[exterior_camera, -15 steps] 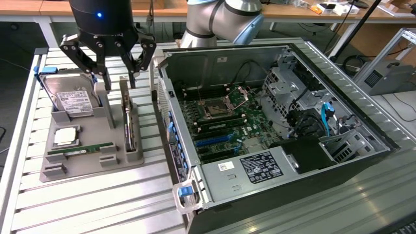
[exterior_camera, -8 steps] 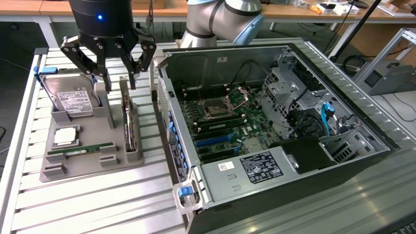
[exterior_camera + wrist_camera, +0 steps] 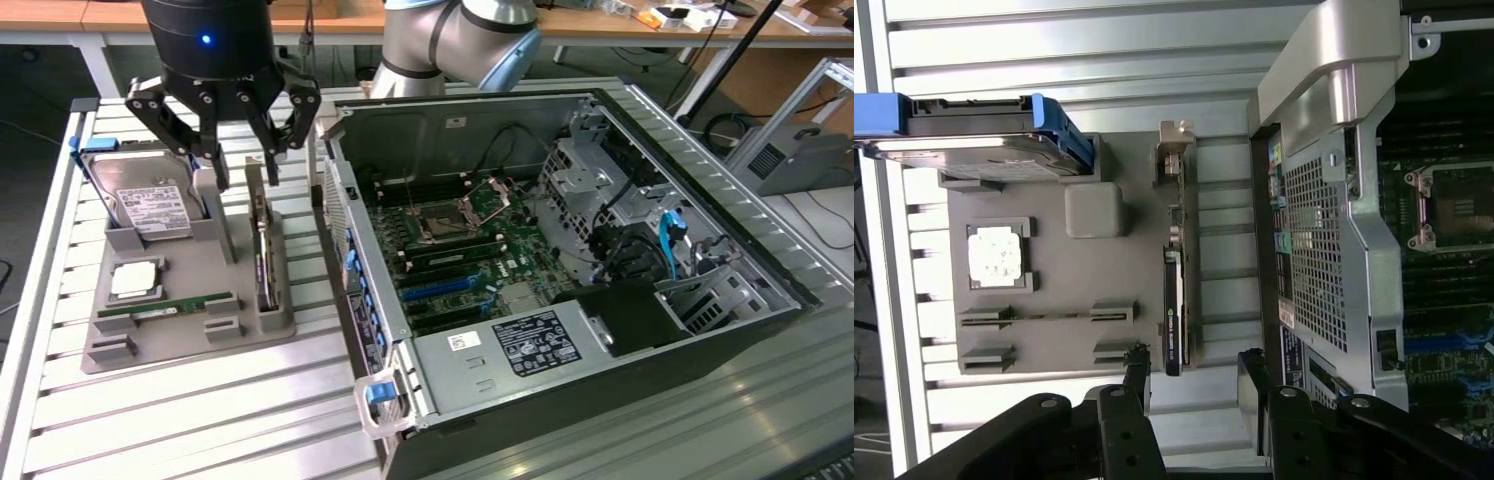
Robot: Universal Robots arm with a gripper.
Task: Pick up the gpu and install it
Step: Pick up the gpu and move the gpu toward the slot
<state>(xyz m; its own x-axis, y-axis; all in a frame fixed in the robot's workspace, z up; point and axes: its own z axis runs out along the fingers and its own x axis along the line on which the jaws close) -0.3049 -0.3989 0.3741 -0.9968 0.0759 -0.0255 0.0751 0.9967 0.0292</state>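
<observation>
The gripper [image 3: 240, 162] is held open above the gray holder tray [image 3: 174, 340], its fingers spread to either side of one end of the gpu [image 3: 263, 245]. The gpu is seen standing on edge in the tray, between the hard drive [image 3: 144, 205] and the open computer case [image 3: 561, 250].

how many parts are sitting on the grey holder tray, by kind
hard drive: 1
processor chip: 1
memory stick: 1
gpu: 1
total: 4
</observation>
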